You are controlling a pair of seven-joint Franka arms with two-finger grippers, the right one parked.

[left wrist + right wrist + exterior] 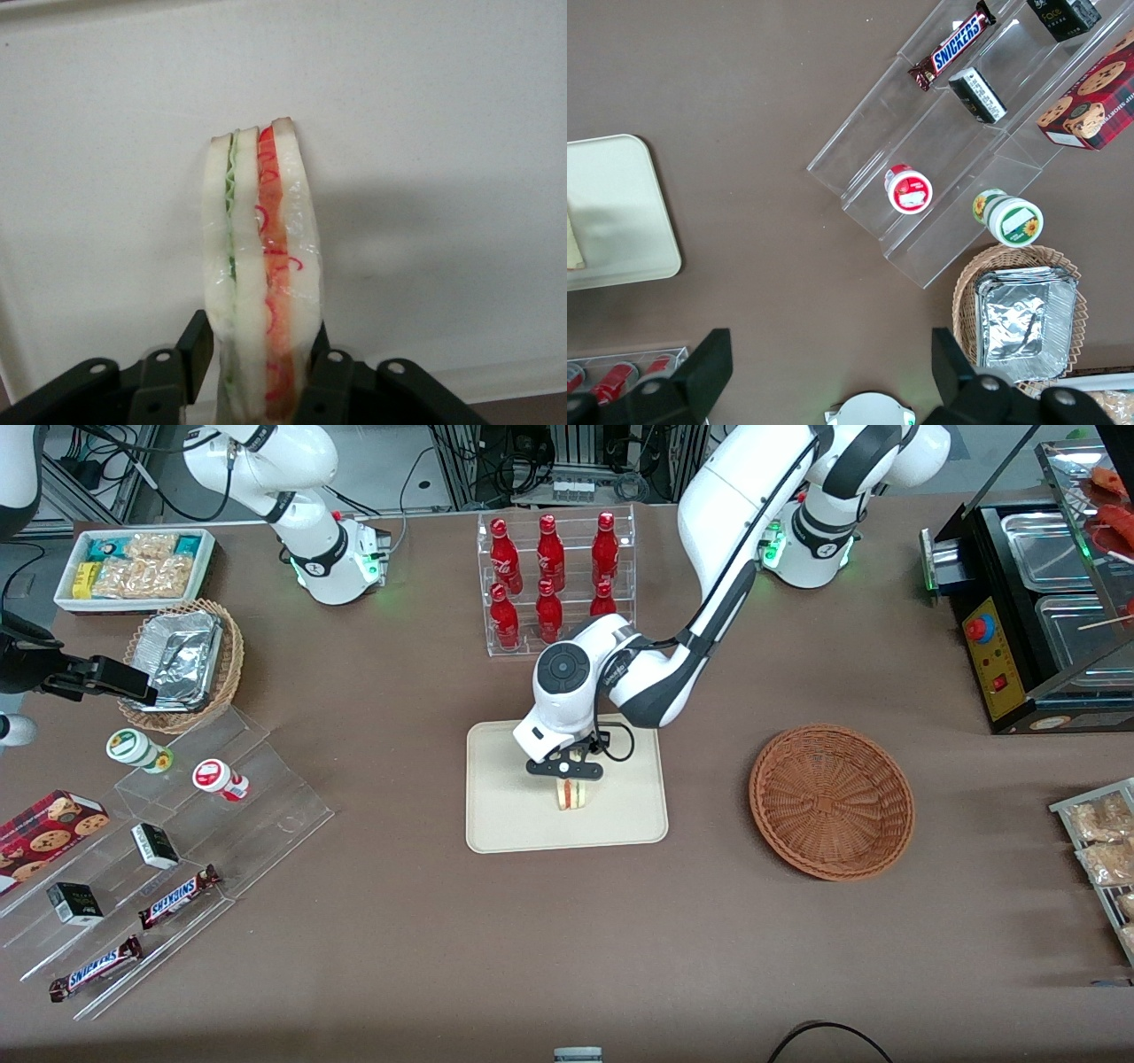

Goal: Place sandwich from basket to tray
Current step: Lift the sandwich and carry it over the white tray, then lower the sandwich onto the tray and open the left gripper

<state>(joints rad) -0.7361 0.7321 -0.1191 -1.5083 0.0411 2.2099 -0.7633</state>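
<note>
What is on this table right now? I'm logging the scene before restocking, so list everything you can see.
sandwich: one, white with red and green filling, on the tray, held by the hand
tray: one, cream, mid-table
brown basket: one, reddish-brown, beside the tray toward the working arm's end
bottles: six, red, in a clear rack
foil trays: silver, in a lighter basket
snack bin: one, white
cups: two, on clear steps
chocolate bars: two, brown
cookie box: one, red
hand: black, over the tray, shut on the sandwich

Bright, even overhead light throws soft shadows; the gripper (266,376) up close looks slightly blurred.
</note>
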